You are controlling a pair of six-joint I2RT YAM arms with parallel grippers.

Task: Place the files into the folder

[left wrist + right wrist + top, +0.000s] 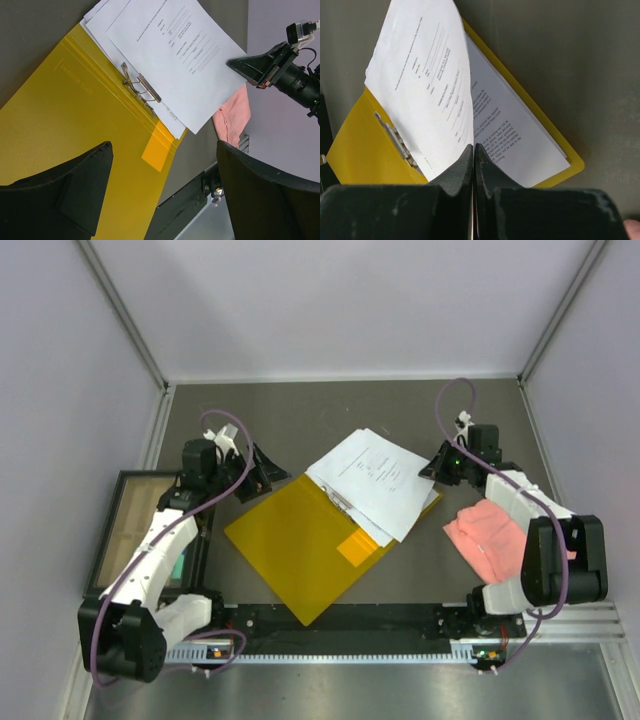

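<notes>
**Step in hand.** I judge the loading half done. The folder (285, 550) lies open and flat at the centre of the table (300, 420). The files (375, 480) rest on its half toward 1 o'clock, and the cover toward 7 o'clock is bare.

**Right gripper** (473, 152). It sits at 3 o'clock of the stack with its jaws closed tight. In the right wrist view the top sheet (420, 85) curls up off the sheets beneath, and its free edge runs into the closed jaws. I read that as a pinch on this one sheet.

**Left gripper** (265, 472). It hangs at 10 o'clock of the folder, jaws spread wide and holding nothing, clear of the cover.

**Container and contents.** The folder holds several printed sheets, fanned out rather than squared. Their corners overhang the folder's edges toward 12 and 1 o'clock. The metal clip (142, 86) lies along the spine at the inner edge of the sheets. I cannot tell whether it clamps them. A darker orange patch (157, 150) shows near the spine at 5 o'clock.

**Next move.** The lifted sheet needs laying flat and the stack nudging inside the folder's outline. The bare cover can then be swung over. I would bring the spread gripper down to the cover's free edge.

**Off-task.** The pink cloth (485, 530) lies at 4 o'clock, apart from the folder.
</notes>
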